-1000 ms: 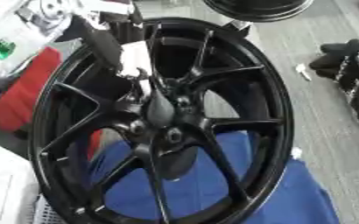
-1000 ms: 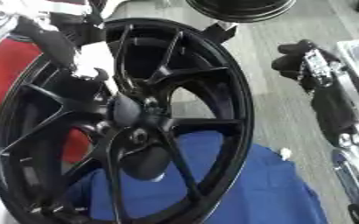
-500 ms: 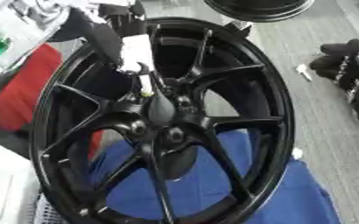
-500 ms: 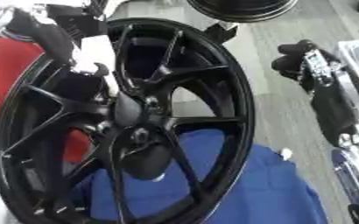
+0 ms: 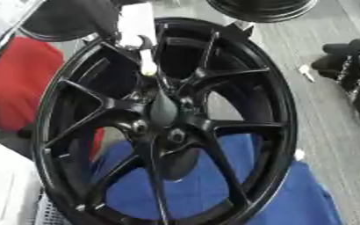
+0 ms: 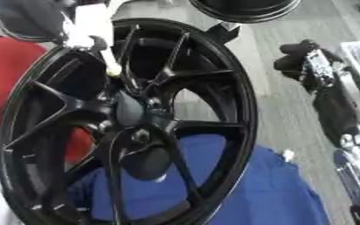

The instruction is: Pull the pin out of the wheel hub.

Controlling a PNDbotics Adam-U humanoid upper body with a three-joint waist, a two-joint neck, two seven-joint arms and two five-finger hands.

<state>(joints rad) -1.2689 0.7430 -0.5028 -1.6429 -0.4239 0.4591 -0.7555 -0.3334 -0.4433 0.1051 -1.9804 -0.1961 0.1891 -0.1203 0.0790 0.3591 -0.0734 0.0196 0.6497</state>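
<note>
A large black multi-spoke wheel hub (image 5: 167,118) stands tilted and fills both views. My left hand (image 5: 135,24), white and black, comes in from the top left over the upper spokes. Its fingers are curled round a pale, thin pin (image 5: 147,65) that points down towards the hub's centre (image 5: 164,110). The pin's lower end shows above the centre, in front of the spokes; whether it touches them I cannot tell. My right hand (image 6: 310,59) is held idle above the grey floor at the right edge, its black arm running towards the lower right corner.
A blue cloth (image 5: 214,184) lies under the wheel's lower half. A red object (image 5: 18,83) sits behind the rim on the left. Another dark rim (image 5: 260,8) shows at the top edge. White items fill the lower left corner.
My left hand has risen with the pin, away from the hub's centre towards the top edge. The picture has blurred and shifted slightly. The wheel has stayed put.
</note>
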